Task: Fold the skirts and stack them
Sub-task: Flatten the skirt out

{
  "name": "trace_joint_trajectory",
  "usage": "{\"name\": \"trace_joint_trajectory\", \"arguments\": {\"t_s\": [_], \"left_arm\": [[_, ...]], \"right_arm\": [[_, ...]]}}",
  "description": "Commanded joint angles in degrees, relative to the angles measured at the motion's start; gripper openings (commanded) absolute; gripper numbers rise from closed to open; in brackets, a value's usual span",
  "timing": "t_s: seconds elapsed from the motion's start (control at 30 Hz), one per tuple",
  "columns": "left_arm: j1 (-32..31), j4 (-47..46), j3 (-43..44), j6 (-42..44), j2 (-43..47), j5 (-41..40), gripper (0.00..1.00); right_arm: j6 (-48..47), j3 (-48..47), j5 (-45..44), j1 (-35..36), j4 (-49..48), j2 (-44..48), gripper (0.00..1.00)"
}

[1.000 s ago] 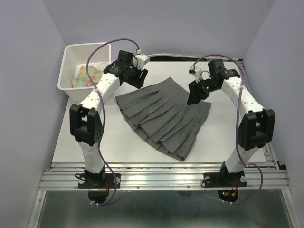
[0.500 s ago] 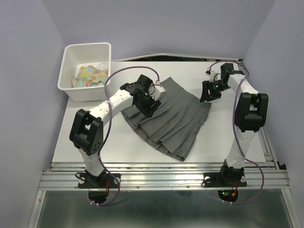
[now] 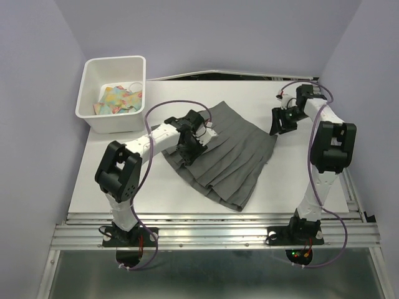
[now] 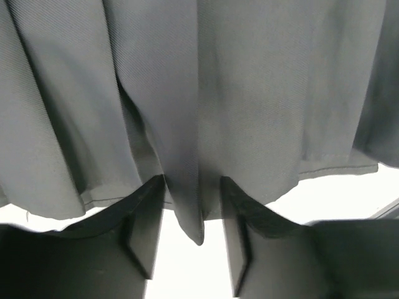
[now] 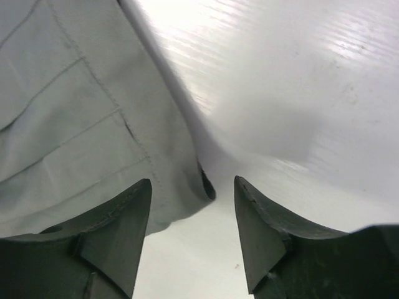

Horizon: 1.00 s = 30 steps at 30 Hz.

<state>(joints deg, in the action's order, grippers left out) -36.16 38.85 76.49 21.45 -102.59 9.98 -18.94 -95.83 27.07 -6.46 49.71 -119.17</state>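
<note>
One dark grey pleated skirt [image 3: 227,159] lies spread flat in the middle of the white table [image 3: 112,180]. My left gripper [image 3: 189,148] is down over the skirt's left edge. In the left wrist view the skirt [image 4: 262,93] fills the frame, and a pleat tip [image 4: 190,215] at its stitched edge hangs between the fingers of the left gripper [image 4: 193,180], which is open. My right gripper [image 3: 279,123] hovers at the skirt's far right corner. In the right wrist view that corner [image 5: 187,180] lies between the fingers of the right gripper [image 5: 192,182], also open and touching nothing.
A white bin [image 3: 114,122] with colourful cloth pieces [image 3: 118,98] stands at the back left. The table's right edge and a metal rail [image 3: 352,187] run beside the right arm. Both arm bases sit on the rail along the near edge.
My left arm swung from the back, by the bin, onto the skirt's left edge, and its jaws narrowed. My right arm moved off the skirt, rightwards and down, to the corner.
</note>
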Motion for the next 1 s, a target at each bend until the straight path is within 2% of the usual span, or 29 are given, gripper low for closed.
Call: {"name": "trace_joint_trajectory", "arguments": {"t_s": [0.0,0.07,0.1,0.17,0.33,0.47,0.6,0.73,0.77,0.8,0.97], "left_arm": [[-0.14,1.93,-0.38,0.96,2.12,-1.63,0.30],[-0.14,2.89,0.59,0.96,2.65,-1.98,0.17],[-0.14,4.55,2.07,1.05,3.52,-1.89,0.06],[-0.22,6.76,3.76,2.18,4.84,-0.93,0.00],[-0.49,14.67,5.17,6.14,9.33,-1.01,0.00],[-0.40,16.96,0.61,8.34,11.53,0.48,0.00],[-0.49,11.19,-10.71,8.61,9.43,1.10,0.00],[-0.49,4.75,-16.10,8.17,4.60,0.31,0.00],[-0.49,3.87,-16.54,7.91,3.54,0.31,0.02],[-0.49,2.56,-16.72,7.64,2.23,-0.13,0.11],[-0.49,2.54,-14.79,7.29,3.26,0.83,0.42]], "right_arm": [[-2.24,1.61,-0.88,-1.72,-1.20,2.37,0.58],[-2.68,2.14,-0.88,-1.72,-1.11,2.37,0.55],[-2.86,2.66,-0.97,-1.72,-1.02,2.28,0.53],[-3.30,2.93,-1.05,-1.72,-0.85,2.28,0.52],[-3.65,2.93,-0.70,-2.76,-0.50,2.81,0.48],[-3.74,1.44,0.35,-3.30,0.47,2.98,0.48],[-4.00,0.04,5.69,-3.30,3.27,2.64,0.48],[-4.88,-2.42,9.13,-3.30,7.05,1.14,0.50],[-4.97,-2.95,9.66,-3.30,7.59,0.96,0.51],[-5.05,-3.57,10.89,-3.30,8.37,0.88,0.51],[-4.53,-6.29,13.62,-2.68,10.22,-0.44,0.57]]}}
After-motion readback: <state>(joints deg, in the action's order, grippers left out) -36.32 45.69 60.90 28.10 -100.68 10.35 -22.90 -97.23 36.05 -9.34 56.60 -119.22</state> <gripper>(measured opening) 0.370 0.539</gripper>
